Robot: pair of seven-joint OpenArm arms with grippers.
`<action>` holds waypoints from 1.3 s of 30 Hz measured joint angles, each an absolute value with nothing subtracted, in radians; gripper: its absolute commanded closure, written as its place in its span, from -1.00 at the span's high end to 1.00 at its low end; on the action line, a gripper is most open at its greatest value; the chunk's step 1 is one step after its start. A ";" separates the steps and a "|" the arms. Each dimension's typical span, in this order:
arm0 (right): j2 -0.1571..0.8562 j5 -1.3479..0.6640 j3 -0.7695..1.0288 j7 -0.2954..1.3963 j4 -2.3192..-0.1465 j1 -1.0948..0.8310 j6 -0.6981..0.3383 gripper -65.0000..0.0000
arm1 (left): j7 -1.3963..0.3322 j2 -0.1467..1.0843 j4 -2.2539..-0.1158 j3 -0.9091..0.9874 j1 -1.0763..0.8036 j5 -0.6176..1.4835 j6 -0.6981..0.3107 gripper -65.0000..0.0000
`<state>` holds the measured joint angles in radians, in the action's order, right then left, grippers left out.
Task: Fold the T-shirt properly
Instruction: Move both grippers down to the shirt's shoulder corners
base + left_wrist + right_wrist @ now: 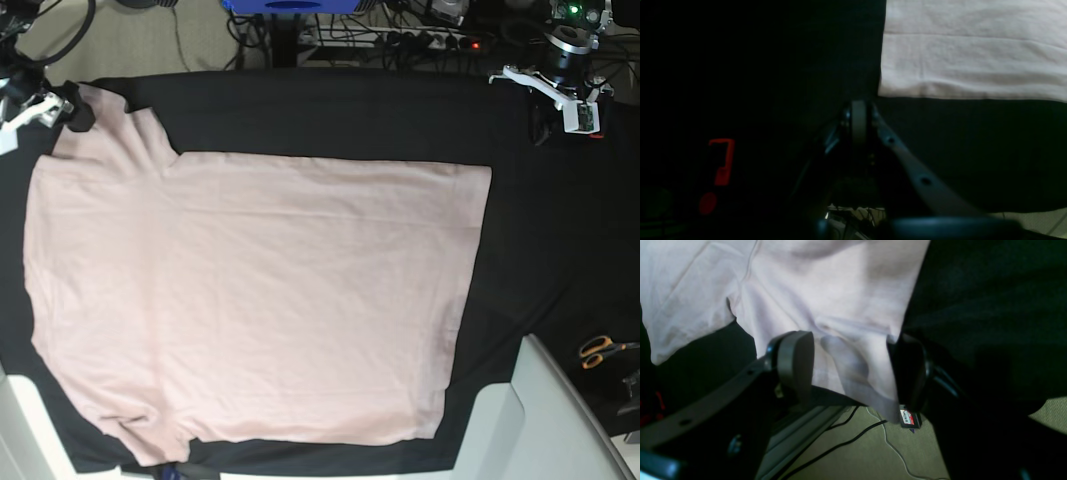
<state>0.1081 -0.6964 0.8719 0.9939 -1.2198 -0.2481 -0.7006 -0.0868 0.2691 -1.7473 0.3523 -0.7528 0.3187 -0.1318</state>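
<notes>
The pale pink T-shirt [260, 300] lies spread flat on the black tablecloth [530, 230], collar side toward the left. My right gripper [75, 110] is at the far left corner, over the upper sleeve. In the right wrist view its jaws [853, 363] stand apart with the sleeve's hem [846, 373] hanging between the two fingers [795, 363], past the table edge. My left gripper [859, 113] is shut with nothing in it. It hovers over bare cloth just off the shirt's corner [887, 86], and its arm [560, 85] sits at the far right.
Orange-handled scissors [600, 350] lie at the right edge. A white surface [560, 420] juts in at the lower right. Cables and a power strip [420, 35] run behind the table. Floor with cables [857, 446] shows below the sleeve.
</notes>
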 measured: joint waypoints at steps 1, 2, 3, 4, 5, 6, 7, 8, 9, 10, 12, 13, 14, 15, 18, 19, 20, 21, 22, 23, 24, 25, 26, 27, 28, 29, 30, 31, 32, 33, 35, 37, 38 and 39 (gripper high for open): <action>0.110 -0.697 0.870 0.989 -1.220 -0.252 -0.701 0.14 | -0.087 0.269 -1.747 0.352 -0.753 0.319 -0.132 -1.00; 0.110 -0.700 0.868 0.987 -1.220 -0.259 -0.701 0.13 | -0.086 0.269 -1.744 0.352 -0.753 0.319 -0.132 -1.00; 0.110 -0.705 0.868 0.987 -1.220 -0.263 -0.701 0.13 | -0.085 0.269 -1.737 0.353 -0.752 0.319 -0.132 -1.00; 0.110 -0.707 0.868 0.987 -1.219 -0.266 -0.702 0.10 | -0.083 0.269 -1.726 0.353 -0.750 0.319 -0.132 -1.00; 0.110 -0.707 0.868 0.987 -1.216 -0.266 -0.702 0.01 | -0.084 0.269 -1.710 0.352 -0.741 0.320 -0.132 -1.00; 0.110 -0.699 0.868 0.987 -1.215 -0.266 -0.701 -0.16 | -0.088 0.269 -1.693 0.350 -0.731 0.319 -0.132 -1.00; 0.110 -0.691 0.868 0.991 -1.215 -0.266 -0.698 -0.37 | -0.099 0.268 -1.679 0.349 -0.720 0.320 -0.132 -1.00; 0.110 -0.683 0.868 0.999 -1.213 -0.266 -0.697 -0.64 | -0.126 0.269 -1.669 0.348 -0.711 0.355 -0.132 -1.00; 0.110 -0.679 0.868 1.017 -1.210 -0.266 -0.697 -0.87 | -0.162 0.269 -1.665 0.348 -0.701 0.410 -0.132 -0.99; 0.107 -0.673 0.868 1.039 -1.209 -0.266 -0.697 -1.00 | -0.205 0.269 -1.658 0.350 -0.691 0.468 -0.132 -0.84; 0.105 -0.674 0.868 1.047 -1.209 -0.266 -0.697 -0.90 | -0.258 0.273 -1.635 0.354 -0.662 0.583 -0.132 -0.53; 0.105 -0.674 0.868 1.060 -1.209 -0.263 -0.697 -0.91 | -0.271 0.281 -1.625 0.352 -0.648 0.622 -0.132 -0.40; 0.108 -0.673 0.868 1.066 -1.209 -0.258 -0.698 -0.96 | -0.289 0.292 -1.612 0.350 -0.633 0.677 -0.146 -0.31; 0.109 -0.671 0.868 1.067 -1.209 -0.258 -0.697 -0.99 | -0.286 0.297 -1.598 0.351 -0.621 0.700 -0.178 -0.26; 0.107 -0.673 0.866 1.065 -1.209 -0.259 -0.697 -0.99 | -0.284 0.291 -1.559 0.358 -0.590 0.803 -0.290 -0.24; 0.107 -0.673 0.866 1.066 -1.209 -0.258 -0.697 -0.99 | -0.282 0.279 -1.543 0.358 -0.578 0.819 -0.300 -0.24; 0.107 -0.673 0.866 1.067 -1.209 -0.258 -0.697 -0.99 | -0.282 0.268 -1.523 0.358 -0.563 0.825 -0.307 -0.24; 0.107 -0.673 0.866 1.066 -1.209 -0.258 -0.697 -0.99 | -0.289 0.259 -1.499 0.357 -0.546 0.826 -0.315 -0.24; 0.107 -0.673 0.866 1.066 -1.209 -0.258 -0.697 -0.99 | -0.289 0.253 -1.473 0.357 -0.529 0.826 -0.318 -0.24; 0.107 -0.673 0.866 1.066 -1.209 -0.258 -0.697 -0.99 | -0.289 0.252 -1.446 0.358 -0.511 0.830 -0.318 -0.24; 0.107 -0.673 0.866 1.066 -1.209 -0.258 -0.697 -0.99 | -0.286 0.250 -1.420 0.360 -0.496 0.831 -0.315 -0.24; 0.107 -0.673 0.866 1.066 -1.209 -0.258 -0.697 -0.99 | -0.286 0.242 -1.399 0.373 -0.485 0.829 -0.315 -0.24; 0.107 -0.673 0.866 1.066 -1.209 -0.258 -0.697 -0.99 | -0.283 0.230 -1.381 0.393 -0.477 0.834 -0.316 -0.24; 0.107 -0.673 0.866 1.066 -1.209 -0.258 -0.697 -0.99 | -0.281 0.218 -1.361 0.412 -0.470 0.836 -0.315 -0.24; 0.107 -0.673 0.866 1.066 -1.209 -0.259 -0.697 -0.99 | -0.282 0.207 -1.335 0.429 -0.462 0.832 -0.314 -0.24; 0.108 -0.673 0.866 1.067 -1.209 -0.259 -0.697 -0.99 | -0.286 0.202 -1.312 0.439 -0.453 0.828 -0.313 -0.24; 0.109 -0.673 0.866 1.066 -1.209 -0.259 -0.697 -0.99 | -0.289 0.199 -1.294 0.444 -0.446 0.826 -0.311 -0.24; 0.110 -0.673 0.866 1.067 -1.209 -0.259 -0.697 -0.99 | -0.292 0.200 -1.281 0.444 -0.439 0.824 -0.311 -0.24; 0.110 -0.673 0.866 1.067 -1.209 -0.259 -0.697 -0.99 | -0.292 0.203 -1.277 0.444 -0.434 0.824 -0.311 -0.24; 0.110 -0.673 0.866 1.067 -1.209 -0.259 -0.697 -0.99 | -0.289 0.205 -1.272 0.445 -0.426 0.827 -0.313 -0.24; 0.110 -0.673 0.866 1.067 -1.209 -0.258 -0.697 -0.99 | -0.288 0.205 -1.271 0.445 -0.408 0.828 -0.311 -0.24; 0.110 -0.673 0.866 1.066 -1.209 -0.259 -0.697 -0.99 | -0.289 0.204 -1.266 0.444 -0.398 0.828 -0.315 -0.24; 0.110 -0.673 0.866 1.067 -1.209 -0.258 -0.697 -0.99 | -0.288 0.205 -1.260 0.444 -0.395 0.829 -0.315 -0.24; 0.110 -0.673 0.866 1.068 -1.209 -0.258 -0.697 -0.99 | -0.289 0.205 -1.250 0.444 -0.388 0.828 -0.315 -0.24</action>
